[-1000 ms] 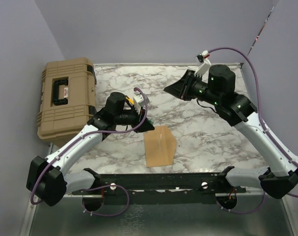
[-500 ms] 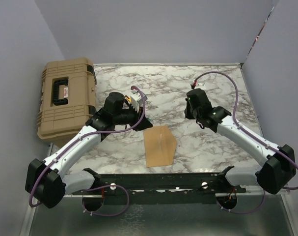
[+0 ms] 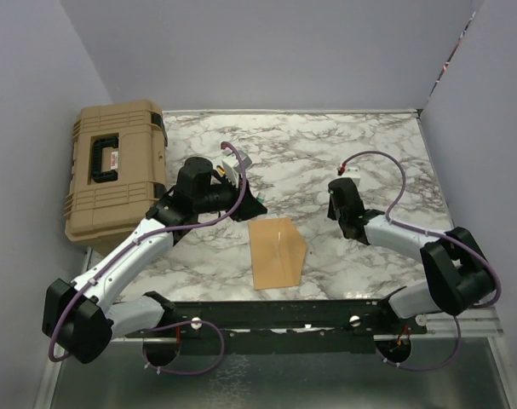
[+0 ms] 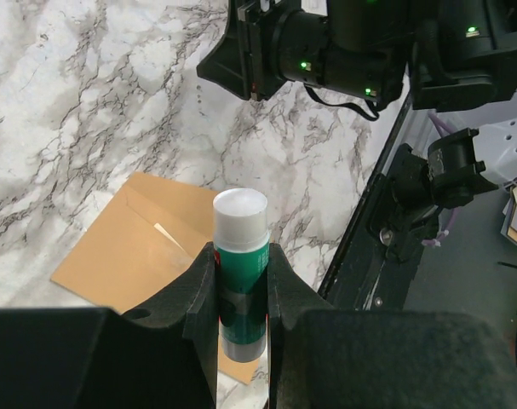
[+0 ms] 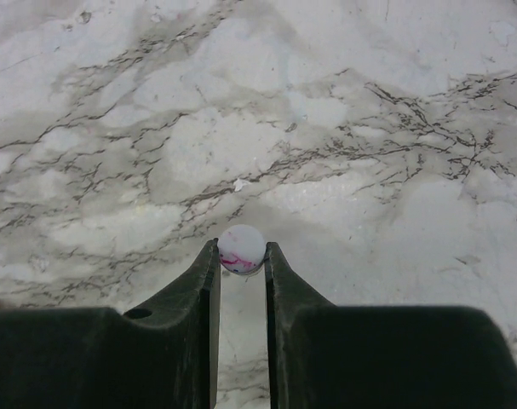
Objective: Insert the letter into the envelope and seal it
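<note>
**A:** What has the right arm done?

**B:** It has dropped from high at 1 o'clock to low over the table (image 3: 326, 145), at 2 o'clock from the envelope (image 3: 278, 253). The right gripper (image 5: 241, 245) pinches a small white round piece (image 5: 241, 250), possibly a cap.

**A:** And the left?

**B:** It has barely shifted. At 10 o'clock from the envelope, the left gripper (image 4: 239, 254) is clamped on the glue stick (image 4: 239, 226).

**A:** The letter?

**B:** No separate sheet shows, so it is probably already inside. The envelope lies near the table's 6 o'clock edge, and gluing the flap looks next.

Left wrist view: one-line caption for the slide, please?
Left fingers grip a white-topped green glue stick, tan envelope lying on the marble table beyond.
</note>
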Tool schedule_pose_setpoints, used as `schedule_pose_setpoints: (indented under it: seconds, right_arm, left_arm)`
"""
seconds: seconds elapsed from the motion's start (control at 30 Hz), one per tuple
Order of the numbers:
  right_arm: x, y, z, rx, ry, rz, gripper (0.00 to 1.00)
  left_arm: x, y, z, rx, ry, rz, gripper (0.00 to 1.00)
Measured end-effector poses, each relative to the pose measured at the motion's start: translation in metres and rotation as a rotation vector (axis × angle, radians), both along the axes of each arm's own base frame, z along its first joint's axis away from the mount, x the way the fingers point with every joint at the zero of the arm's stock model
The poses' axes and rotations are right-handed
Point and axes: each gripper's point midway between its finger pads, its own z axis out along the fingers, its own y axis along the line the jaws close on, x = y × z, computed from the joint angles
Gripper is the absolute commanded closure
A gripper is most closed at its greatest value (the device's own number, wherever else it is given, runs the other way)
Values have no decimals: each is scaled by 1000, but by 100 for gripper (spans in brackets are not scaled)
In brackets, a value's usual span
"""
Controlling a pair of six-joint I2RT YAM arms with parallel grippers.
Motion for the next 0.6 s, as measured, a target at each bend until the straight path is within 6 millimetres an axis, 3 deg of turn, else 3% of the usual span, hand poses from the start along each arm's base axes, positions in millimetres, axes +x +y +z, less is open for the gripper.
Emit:
schedule_pose_setpoints:
  seconds: [0.23, 0.43, 0.6]
  right_arm:
    - [19, -10, -18, 4, -16, -51, 98]
    - [20, -11, -40, -8, 38, -69, 95]
    - [32, -4, -38, 19, 38, -94, 84]
  left_arm:
    - [1, -2, 5, -24, 8, 11, 100]
    - [0, -2, 5, -30, 23, 17, 100]
    - [0, -2, 5, -31, 26, 18, 100]
